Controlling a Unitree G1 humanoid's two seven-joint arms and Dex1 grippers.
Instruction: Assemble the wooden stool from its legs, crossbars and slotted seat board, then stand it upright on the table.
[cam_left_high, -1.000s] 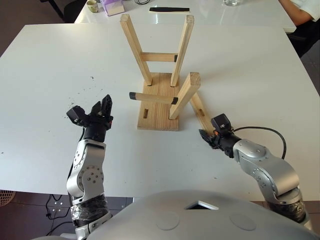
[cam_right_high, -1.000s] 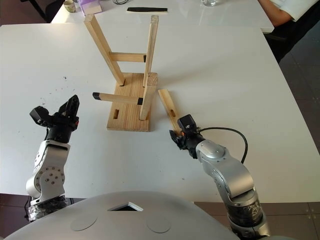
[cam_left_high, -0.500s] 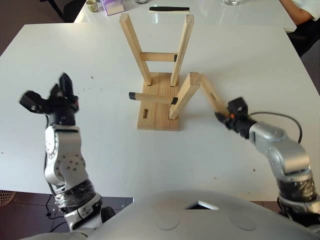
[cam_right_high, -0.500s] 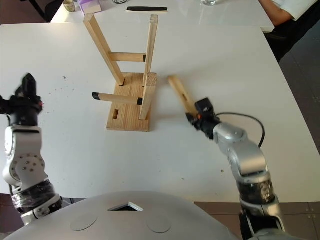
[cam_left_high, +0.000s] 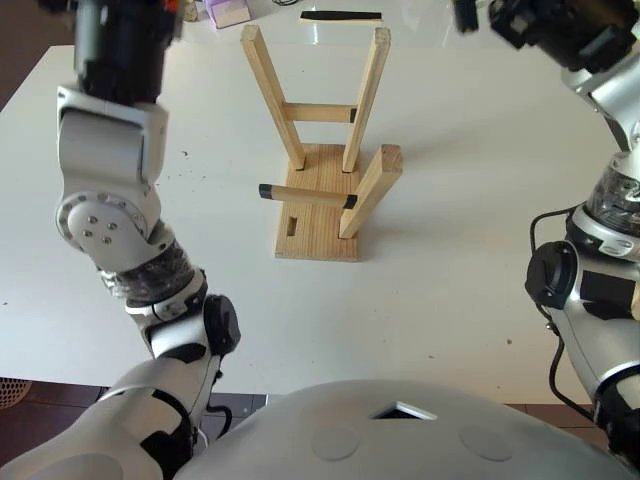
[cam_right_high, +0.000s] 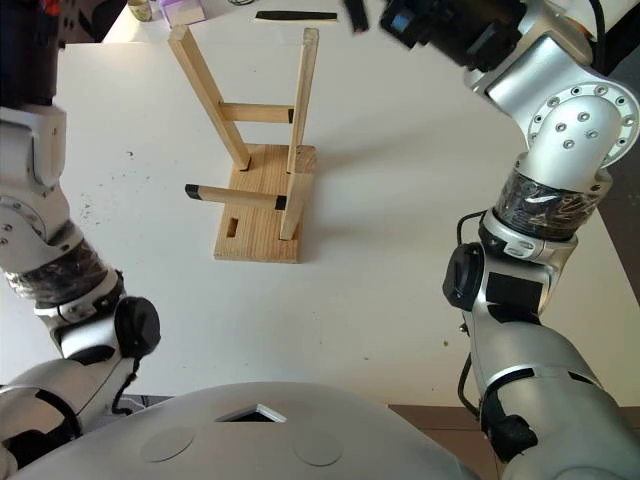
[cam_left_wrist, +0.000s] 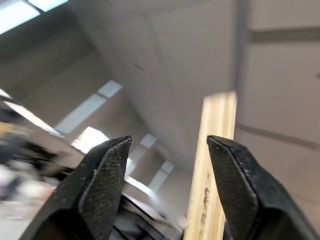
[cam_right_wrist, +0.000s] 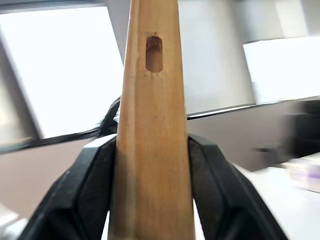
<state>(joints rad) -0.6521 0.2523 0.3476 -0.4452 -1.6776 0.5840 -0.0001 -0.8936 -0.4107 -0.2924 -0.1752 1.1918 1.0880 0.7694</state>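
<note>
White table (cam_left_high: 480, 200) recorded below, part-built stool (cam_left_high: 320, 228) laid seat-down on it, loose leg (cam_right_wrist: 152, 100) clamped in right gripper (cam_right_wrist: 152, 150), held well apart from stool, left gripper (cam_left_wrist: 169, 142) fingers spread apart.

Looks like an office or lab room here: big white table (cam_left_high: 480, 200), a second white table (cam_left_high: 420, 22) butted behind it, recessed ceiling light panels (cam_left_wrist: 17, 9) overhead, a wide bright window (cam_right_wrist: 60, 70) alongside.

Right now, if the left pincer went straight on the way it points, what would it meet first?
Probably the wooden piece beside one finger of the open left pincer; depth is unclear.
</note>
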